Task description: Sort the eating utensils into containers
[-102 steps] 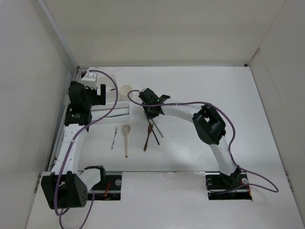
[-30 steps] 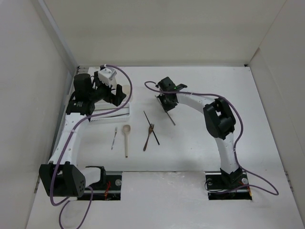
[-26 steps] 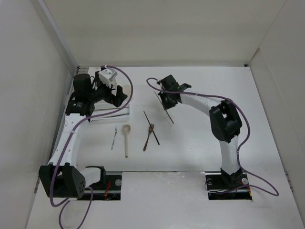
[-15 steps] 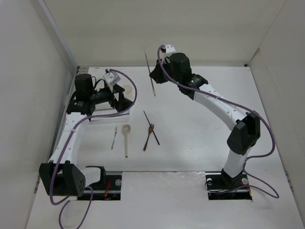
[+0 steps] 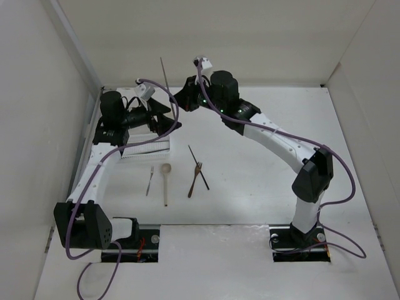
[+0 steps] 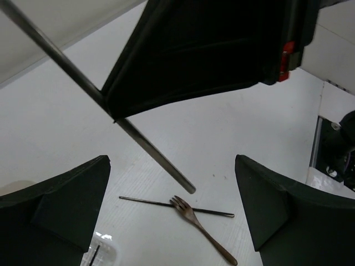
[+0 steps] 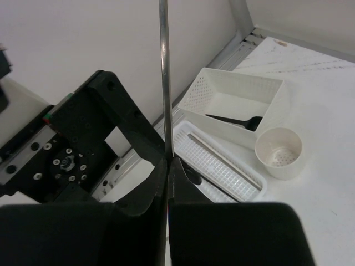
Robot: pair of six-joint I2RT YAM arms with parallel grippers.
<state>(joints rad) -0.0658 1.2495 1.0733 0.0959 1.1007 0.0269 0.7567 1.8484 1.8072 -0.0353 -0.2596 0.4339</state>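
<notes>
My right gripper [image 5: 179,100] is shut on a dark chopstick [image 5: 165,72] and holds it upright in the air above the containers; the chopstick also shows in the right wrist view [image 7: 163,83]. My left gripper [image 5: 170,117] is open and empty, just below and beside it. In the left wrist view the held chopstick [image 6: 152,152] crosses between my open fingers [image 6: 61,202]. The white box [image 7: 233,97] holds a dark spoon [image 7: 237,121]. The round cup [image 7: 279,152] is empty. The ribbed tray [image 7: 222,169] holds a pale chopstick [image 7: 222,157].
On the table lie a metal fork [image 5: 150,180], a pale wooden spoon [image 5: 165,181], a brown fork [image 5: 195,179] and a second dark chopstick [image 5: 199,166] crossing under it. White walls enclose the table on the left, back and right.
My right arm lifted the chopstick off the table and swung it up and to the left, over the containers. My left gripper turned to the right, toward it.
</notes>
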